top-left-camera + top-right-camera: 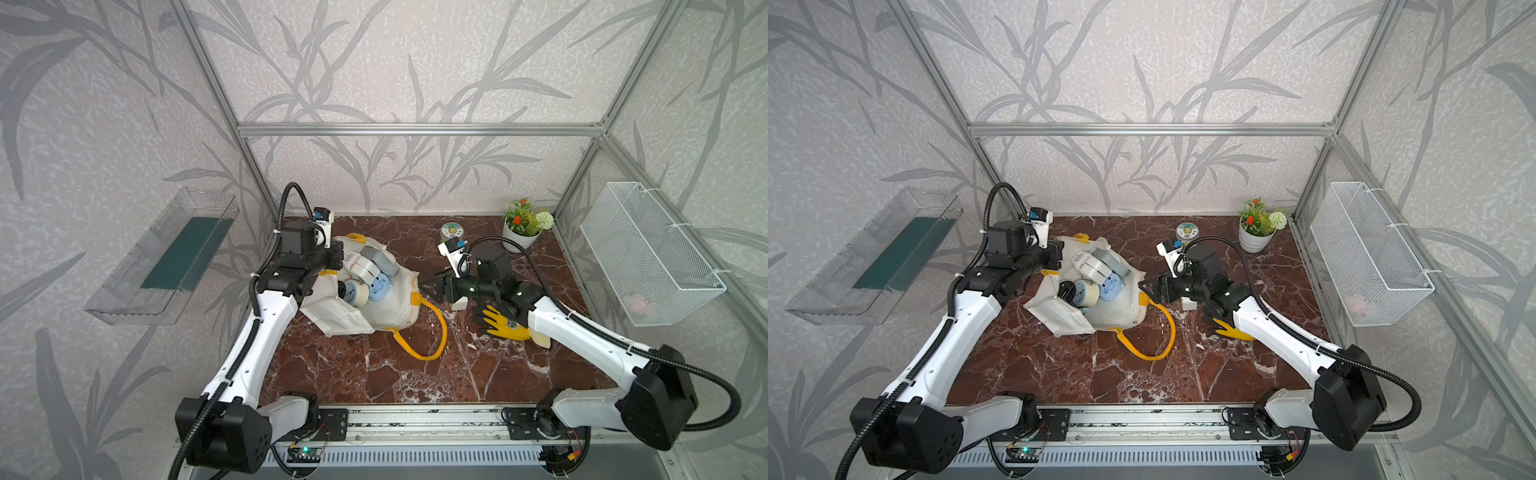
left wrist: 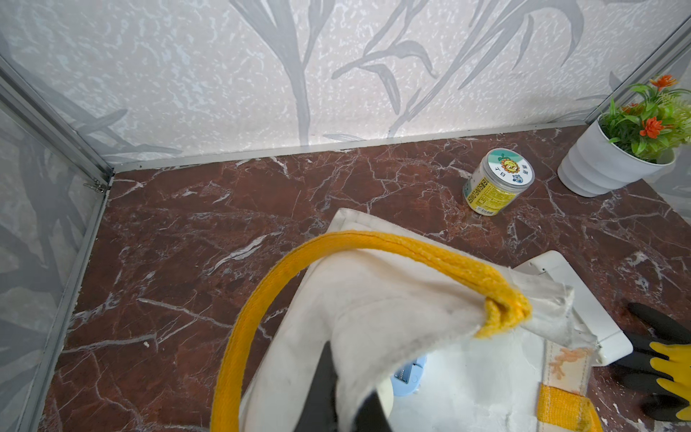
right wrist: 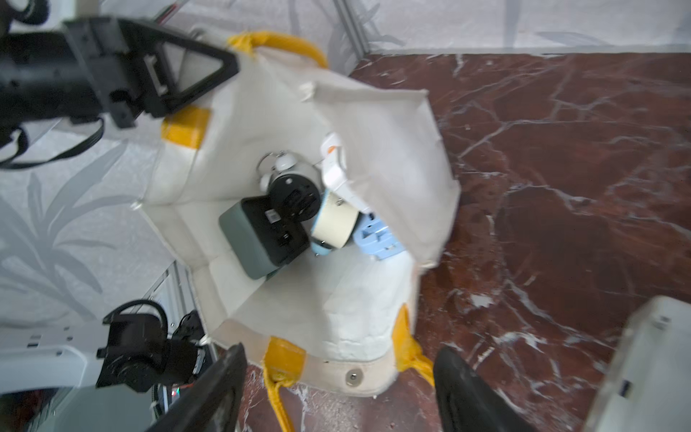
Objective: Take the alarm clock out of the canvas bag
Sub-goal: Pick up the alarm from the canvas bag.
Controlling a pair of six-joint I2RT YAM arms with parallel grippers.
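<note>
Near edge, 6 o'clock: bare marble table (image 1: 374, 374).

Just beyond, at the bag's 5 o'clock, a loose yellow handle (image 1: 438, 332) loops flat on the slab.

About 4 o'clock of table centre, a yellow glove (image 1: 505, 326) lies partly under the right forearm. A small white box (image 1: 459, 304) sits near it.

Mid-table, a little toward 9 o'clock: canvas bag (image 1: 395, 307), slumped, mouth gaping.
- Heap inside: twin-bell alarm clock (image 3: 293, 196), black back showing, touching a grey-green square clock (image 3: 243, 239) and a cream-and-blue round clock (image 3: 332, 224).
- Also in the heap are a pale blue piece (image 3: 377, 235) and a white piece (image 3: 334, 168).
- Everything sits within the bag's walls.

Right gripper (image 1: 426, 286) is at the bag's 3 o'clock rim. Its jaws are wide apart, one on either side of the rim stretch that carries the snap button. It grips nothing. Whether it touches canvas I cannot tell, as the wrist view is soft.

Left gripper (image 1: 338, 258) is at the bag's 10 o'clock rim, jaws together and pinching canvas near the other handle's root. The left wrist view shows cloth caught between the black fingers (image 2: 323, 389).

Far side:
- An upright yellow-label jar (image 1: 452, 230) stands between 12 and 1 o'clock.
- A potted plant (image 1: 524, 226) stands in the 1–2 o'clock corner.
- A clear tray (image 1: 166, 257) hangs on the 9 o'clock wall.
- A wire basket (image 1: 648, 253) hangs on the 3 o'clock wall.
</note>
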